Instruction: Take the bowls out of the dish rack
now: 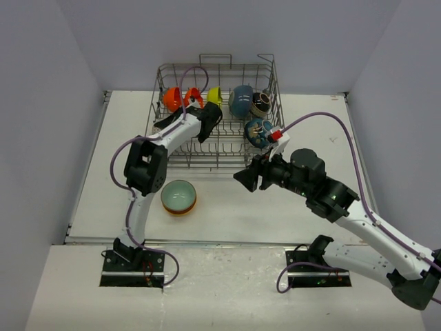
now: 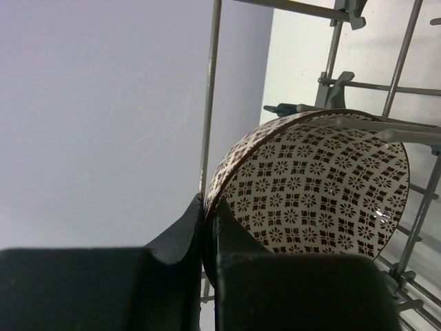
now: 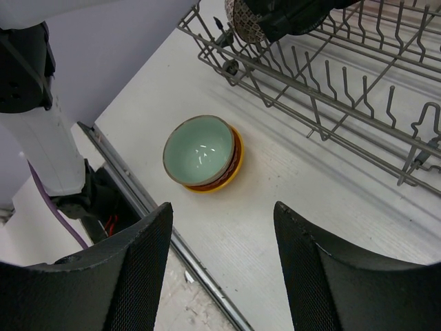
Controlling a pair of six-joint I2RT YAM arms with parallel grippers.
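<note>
Right gripper (image 3: 220, 227) hangs partly open by the mint-topped stack (image 1: 178, 197). Left gripper (image 2: 207, 210) pinches the rim of the patterned bowl (image 2: 317, 186), which stands on edge in the dish rack (image 1: 186, 66). Lift straight up and clear the tines crossing its rim, then swing out. Other bowls (image 1: 240, 101) line the far rail.

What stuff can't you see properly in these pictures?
- Top view: the round cream flower-patterned bowl pinched by the left gripper is hidden under that gripper.
- Top and right wrist views: the round mint green bowl covers the bowls stacked beneath it; only rims show, so their number is unclear.
- Left wrist view: the black fingers hide the patterned bowl's lower edge; the frame cuts off the grey wire dish rack.
</note>
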